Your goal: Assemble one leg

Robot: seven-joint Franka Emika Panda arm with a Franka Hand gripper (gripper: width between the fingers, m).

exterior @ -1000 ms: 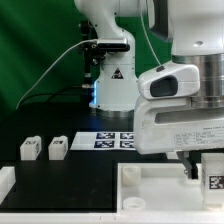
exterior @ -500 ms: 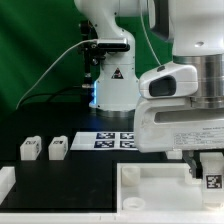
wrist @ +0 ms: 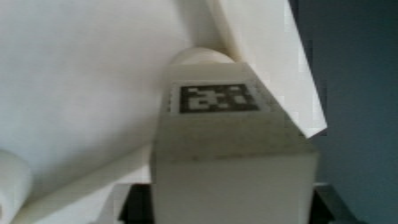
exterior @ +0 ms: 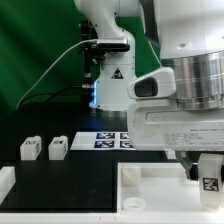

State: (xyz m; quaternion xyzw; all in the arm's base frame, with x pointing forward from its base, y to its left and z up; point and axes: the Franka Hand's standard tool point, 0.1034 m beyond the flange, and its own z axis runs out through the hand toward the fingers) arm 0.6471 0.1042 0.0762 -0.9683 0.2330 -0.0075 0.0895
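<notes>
- gripper (exterior: pixel 209 172) is clamping the leg (exterior: pixel 211 181) upright at the exterior view's four o'clock, over the panel (exterior: pixel 150 187).
- spare legs (exterior: pixel 30 149) are sitting at nine o'clock, with open black table (exterior: pixel 85 175) lying between them and the panel's edge.

Bare table (exterior: pixel 75 178) between the loose leg (exterior: pixel 57 148) and the panel (exterior: pixel 150 192) offers open passage. On the exterior view's right, the gripper (exterior: pixel 207 170), clamped on the leg (exterior: pixel 211 184), crowds the space just above the panel.
</notes>
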